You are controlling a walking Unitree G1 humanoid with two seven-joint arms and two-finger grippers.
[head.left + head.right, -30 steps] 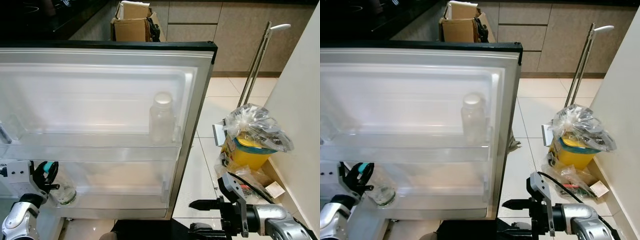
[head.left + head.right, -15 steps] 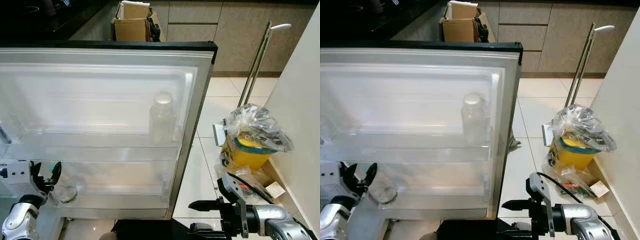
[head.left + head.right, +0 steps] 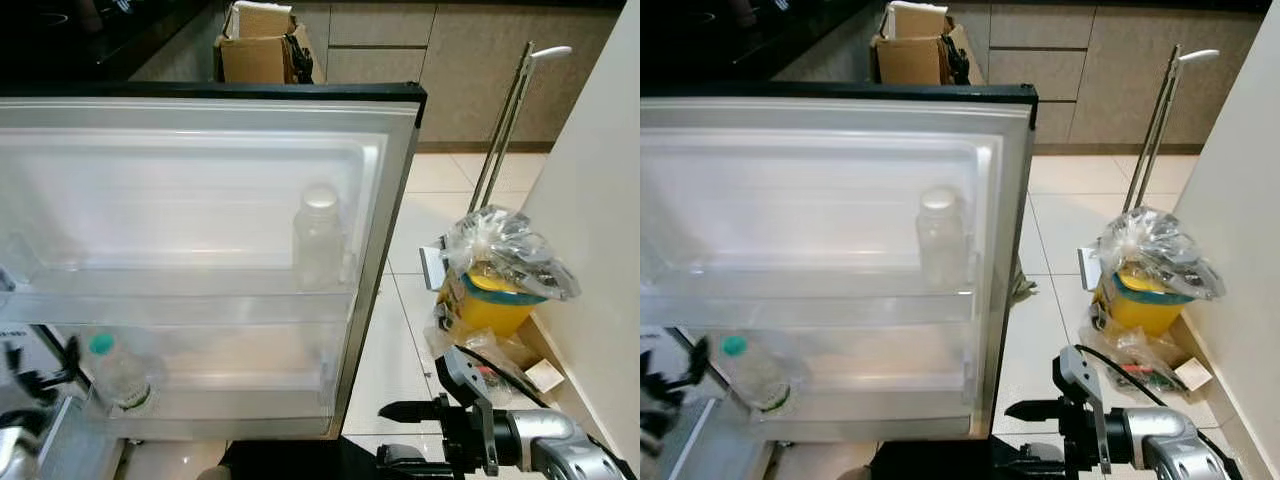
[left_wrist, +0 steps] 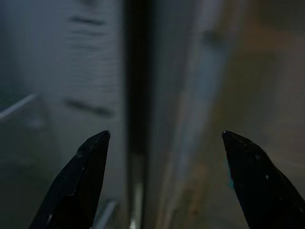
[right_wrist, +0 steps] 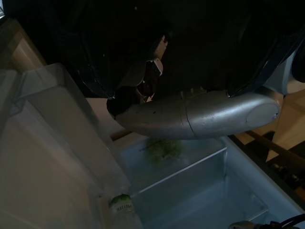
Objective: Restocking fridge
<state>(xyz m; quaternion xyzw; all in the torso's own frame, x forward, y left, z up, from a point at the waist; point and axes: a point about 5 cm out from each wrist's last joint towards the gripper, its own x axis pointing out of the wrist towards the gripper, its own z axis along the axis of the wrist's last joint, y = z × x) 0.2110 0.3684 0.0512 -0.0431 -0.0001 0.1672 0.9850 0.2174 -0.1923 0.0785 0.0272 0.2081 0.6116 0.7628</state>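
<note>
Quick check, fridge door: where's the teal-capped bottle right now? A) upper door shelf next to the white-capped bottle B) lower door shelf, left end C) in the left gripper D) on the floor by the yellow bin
B: the teal-capped bottle sits in the lower door shelf at its left end, with the left gripper apart from it, fingers open.

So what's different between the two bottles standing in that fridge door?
The upper bottle stands on the upper door shelf near the door's outer edge; the lower bottle is in the bottom shelf, at the opposite end. The upper bottle has a pale whitish cap, the lower bottle a teal one. The upper bottle stands upright, while the lower bottle leans. Both are clear plastic, behind translucent shelf rails.
</note>
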